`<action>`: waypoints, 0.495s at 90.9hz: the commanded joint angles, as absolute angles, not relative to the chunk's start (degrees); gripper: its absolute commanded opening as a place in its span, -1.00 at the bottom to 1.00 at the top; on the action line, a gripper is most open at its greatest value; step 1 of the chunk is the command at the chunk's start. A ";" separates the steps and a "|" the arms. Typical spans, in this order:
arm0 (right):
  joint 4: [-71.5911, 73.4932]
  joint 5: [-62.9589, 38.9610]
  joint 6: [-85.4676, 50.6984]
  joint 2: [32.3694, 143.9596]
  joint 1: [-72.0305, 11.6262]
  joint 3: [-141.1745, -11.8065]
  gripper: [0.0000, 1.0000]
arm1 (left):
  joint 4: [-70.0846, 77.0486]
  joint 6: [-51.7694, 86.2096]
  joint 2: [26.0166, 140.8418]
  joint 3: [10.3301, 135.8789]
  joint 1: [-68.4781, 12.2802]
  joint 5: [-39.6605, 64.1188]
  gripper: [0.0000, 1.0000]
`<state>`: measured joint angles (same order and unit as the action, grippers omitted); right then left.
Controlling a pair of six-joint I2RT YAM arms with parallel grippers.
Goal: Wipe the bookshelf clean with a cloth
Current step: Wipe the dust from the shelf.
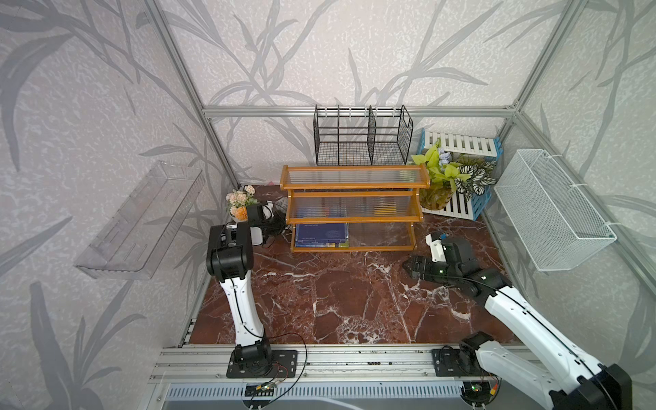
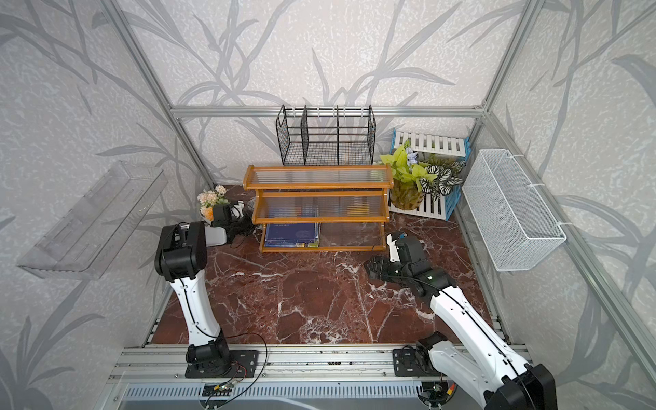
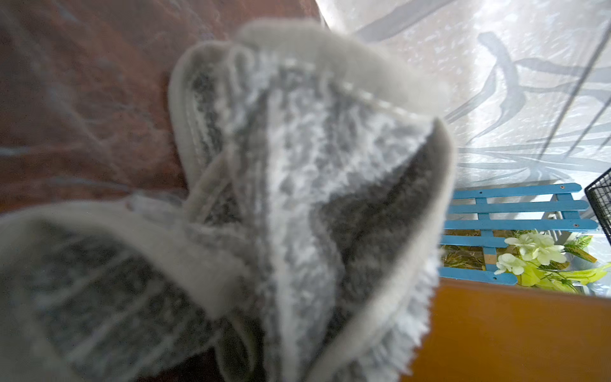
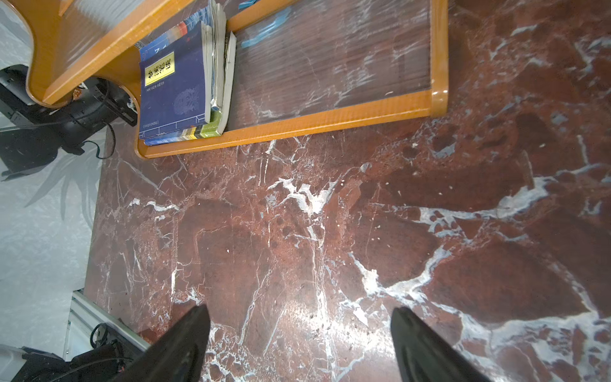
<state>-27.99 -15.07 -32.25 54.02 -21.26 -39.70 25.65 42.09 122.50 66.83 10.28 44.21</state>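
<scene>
- Left tool: closed down tight on the cloth point(image 3: 297, 182). Fingers hidden behind the fabric in the left wrist view.
- Cloth: grey with white stripes, fuzzy, bunched up right at the lens. Covers most of that frame, centre to lower left.
- Bookshelf point(image 3: 512, 330): orange wood in the lower right of the left wrist view, just beside the cloth's fringe. Contact or gap: cannot tell, too blurred.
- Left arm point(image 1: 230, 255): centre left in both top views, wrist close to the left end of the bookshelf point(image 1: 355, 184). Left tool and cloth not made out there among dark cabling.
- Bookshelf again point(image 2: 319, 184): centre of both top views, three stepped tiers, ribbed clear panels. Stands on the red marble bench point(image 1: 337, 294).
- Books point(image 1: 321, 235): blue stack lying flat on the bottom tier, left half. Also upper left of the right wrist view point(image 4: 175, 86).
- Right tool point(image 4: 301, 309): spread wide, nothing between the fingers. Over bare bench, near the shelf's front right corner, right of centre in a top view point(image 1: 413, 266).
- Black wire rack point(image 1: 362, 138): behind the bookshelf, against the back wall.
- Potted plant point(image 1: 447, 174): just beside the top tier's right end.
- White wire basket point(image 1: 553, 209): on the right wall.
</scene>
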 commanded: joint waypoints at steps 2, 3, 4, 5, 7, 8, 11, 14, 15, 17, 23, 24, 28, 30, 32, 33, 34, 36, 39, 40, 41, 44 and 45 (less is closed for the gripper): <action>-26.95 -16.29 -32.94 53.25 -21.01 -41.02 0.80 | 27.42 42.63 114.55 64.25 8.30 48.60 -0.90; -27.01 -16.27 -32.91 53.08 -21.01 -41.03 0.80 | 27.51 42.67 113.83 63.94 8.33 48.60 -0.90; -27.04 -16.31 -32.93 52.91 -21.01 -41.00 0.80 | 27.46 42.69 113.43 63.66 8.34 48.60 -0.90; -27.10 -16.29 -32.90 52.73 -21.01 -40.98 0.80 | 27.49 42.70 112.92 63.38 8.34 48.56 -0.90; -27.14 -16.27 -32.88 52.40 -21.05 -40.96 0.80 | 27.61 42.82 111.75 62.76 8.35 48.53 -0.89; -27.19 -16.26 -32.87 52.22 -21.03 -40.92 0.81 | 27.61 42.86 111.25 62.45 8.35 48.52 -0.89; -27.28 -16.22 -32.94 51.76 -21.02 -40.87 0.81 | 27.90 42.95 109.88 61.60 8.42 48.59 -0.89; -27.45 -16.18 -33.02 51.27 -21.05 -40.81 0.81 | 27.90 42.98 108.23 60.79 8.43 48.60 -0.89; -27.48 -16.17 -33.08 51.17 -21.07 -40.80 0.81 | 27.88 42.98 107.86 60.58 8.48 48.60 -0.89; -27.57 -16.17 -33.05 50.87 -21.02 -40.79 0.81 | 27.78 42.98 107.03 60.15 8.56 48.60 -0.89; -27.95 -16.17 -33.11 50.25 -21.01 -40.60 0.81 | 27.48 43.08 104.60 58.83 8.90 48.72 -0.89; -27.95 -16.22 -33.08 50.09 -21.01 -40.60 0.81 | 27.49 43.12 104.16 58.60 9.02 48.75 -0.89; -28.07 -16.26 -33.18 49.70 -21.08 -40.50 0.81 | 27.59 43.29 102.41 57.57 9.40 48.78 -0.89; -28.05 -16.32 -33.14 49.49 -21.02 -40.47 0.82 | 27.60 43.32 101.56 57.04 9.65 48.73 -0.89; -28.06 -16.39 -33.25 49.31 -21.03 -40.51 0.82 | 27.53 43.28 100.76 56.62 9.90 48.66 -0.89; -28.05 -16.41 -33.23 49.26 -21.06 -40.51 0.82 | 27.39 43.18 100.48 56.39 10.05 48.63 -0.89; -28.09 -16.47 -33.23 49.15 -21.08 -40.47 0.82 | 27.27 43.08 99.98 56.23 10.21 48.57 -0.88; -28.05 -16.49 -33.27 48.96 -21.05 -40.46 0.82 | 26.81 42.92 99.04 55.89 10.53 48.42 -0.88; -28.18 -16.52 -33.31 48.76 -21.02 -40.37 0.82 | 25.85 42.37 98.04 55.56 11.00 48.10 -0.89; -28.20 -16.57 -33.31 48.68 -21.06 -40.40 0.82 | 25.63 42.19 97.62 55.42 11.12 48.00 -0.89; -28.16 -16.59 -33.31 48.60 -21.03 -40.41 0.82 | 25.25 41.92 97.24 55.35 11.32 47.91 -0.89; -28.23 -16.61 -33.34 48.46 -21.02 -40.43 0.82 | 24.40 41.39 96.49 55.15 11.74 47.59 -0.89; -28.26 -16.61 -33.37 48.40 -21.01 -40.43 0.82 | 24.11 41.13 96.19 55.08 11.85 47.44 -0.88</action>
